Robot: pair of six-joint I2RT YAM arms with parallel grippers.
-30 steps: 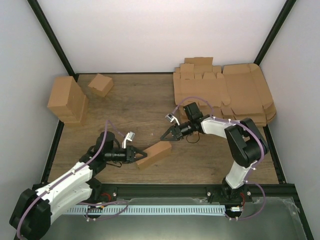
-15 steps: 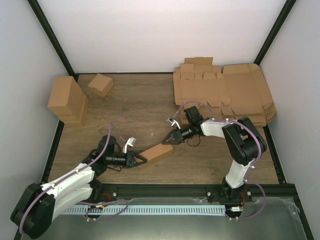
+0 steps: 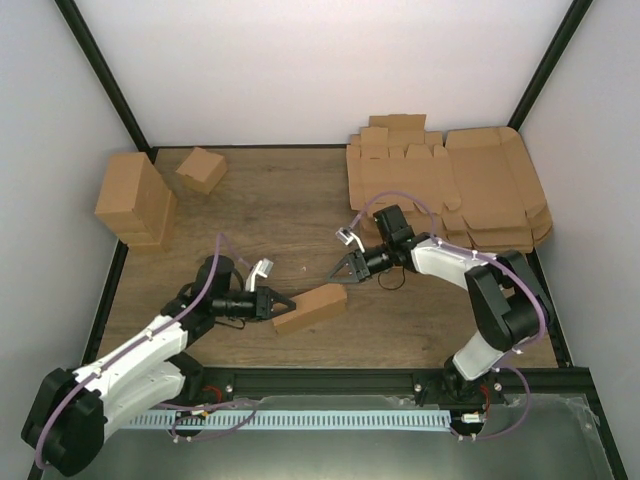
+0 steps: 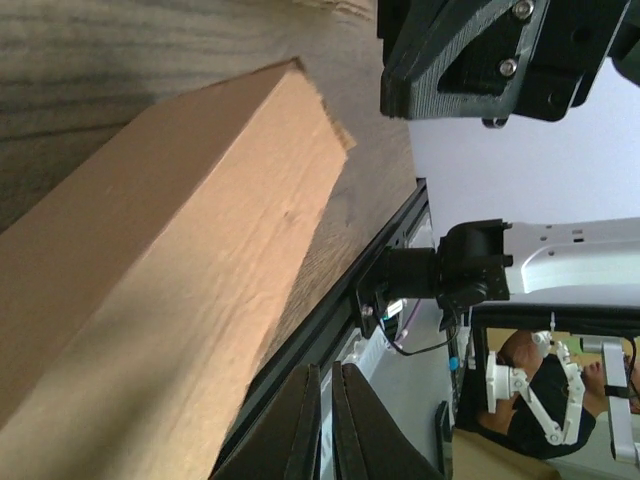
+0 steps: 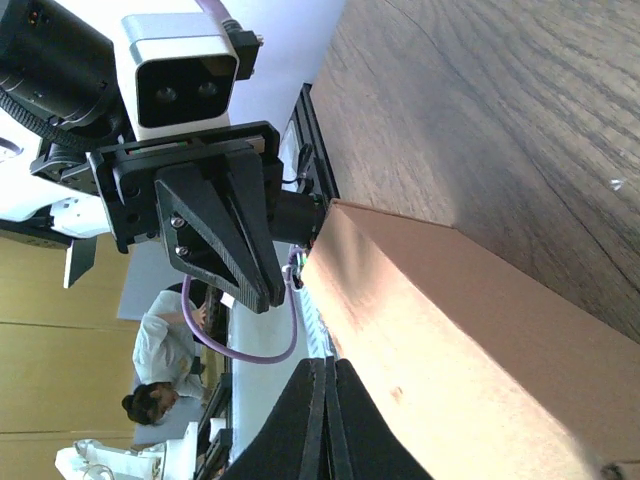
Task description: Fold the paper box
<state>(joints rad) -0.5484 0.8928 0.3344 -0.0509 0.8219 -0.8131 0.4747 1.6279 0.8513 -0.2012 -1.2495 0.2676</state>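
The paper box (image 3: 310, 308) is a brown closed carton lying slantwise on the wooden table, near the middle front. My left gripper (image 3: 291, 303) is shut and empty, its tip just above the carton's left end. My right gripper (image 3: 328, 276) is also shut and empty, its tip just above the carton's right end. In the left wrist view the carton (image 4: 170, 270) fills the left side, beside the closed fingertips (image 4: 312, 400). In the right wrist view the carton (image 5: 450, 340) lies next to the closed tips, with the left gripper (image 5: 225, 225) beyond it.
A tall brown cardboard block (image 3: 135, 200) and a small folded carton (image 3: 201, 168) stand at the back left. A stack of large flat cardboard sheets (image 3: 445, 185) lies at the back right. A black frame rail (image 3: 330, 380) runs along the near edge.
Both shut grippers dipped toward the carton's ends and drew slightly back. The carton shifted only a little and stays closed.
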